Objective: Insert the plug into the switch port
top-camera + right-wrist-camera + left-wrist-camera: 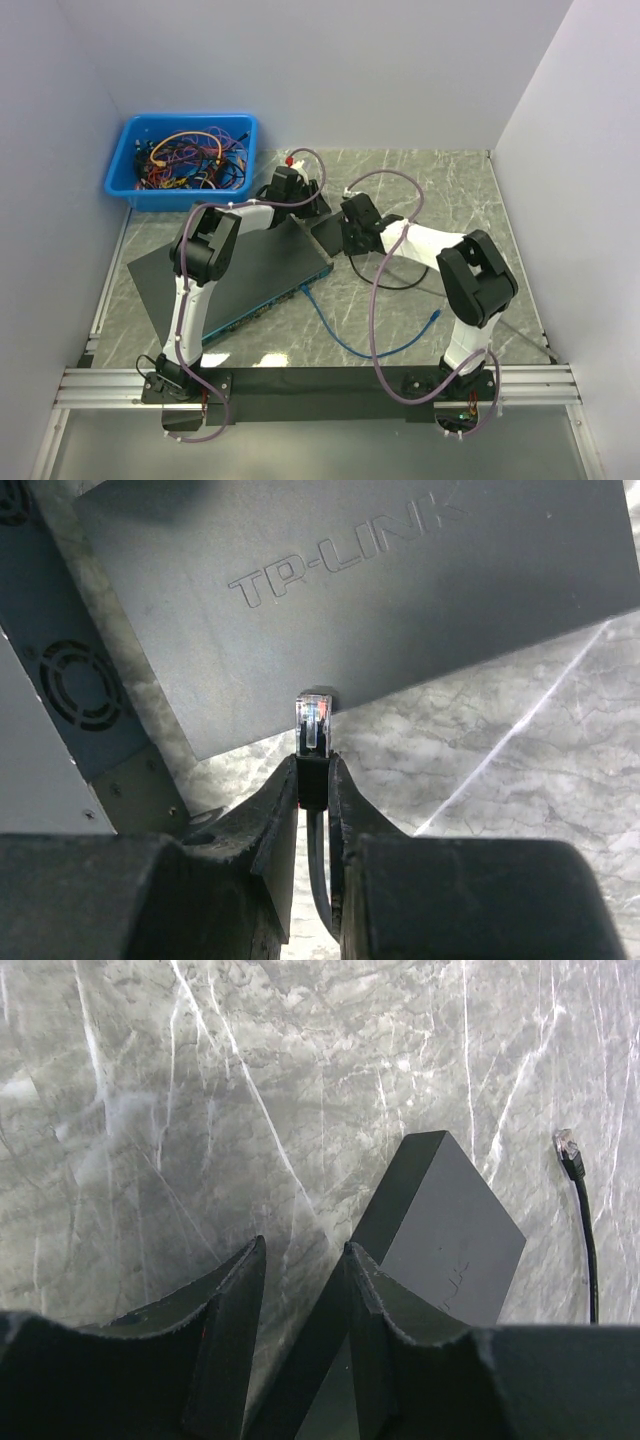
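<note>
At wrist level only, right jaws pinch the plug [313, 720] by the switch [350, 590]; left jaws gape empty.

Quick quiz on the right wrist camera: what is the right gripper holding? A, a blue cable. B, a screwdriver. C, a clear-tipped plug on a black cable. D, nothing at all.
C: the right gripper pinches the black boot of the plug, whose clear tip points at the edge of the TP-LINK switch.

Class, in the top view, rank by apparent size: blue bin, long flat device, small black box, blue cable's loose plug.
1. long flat device
2. blue bin
3. small black box, partly hidden
4. loose plug
</note>
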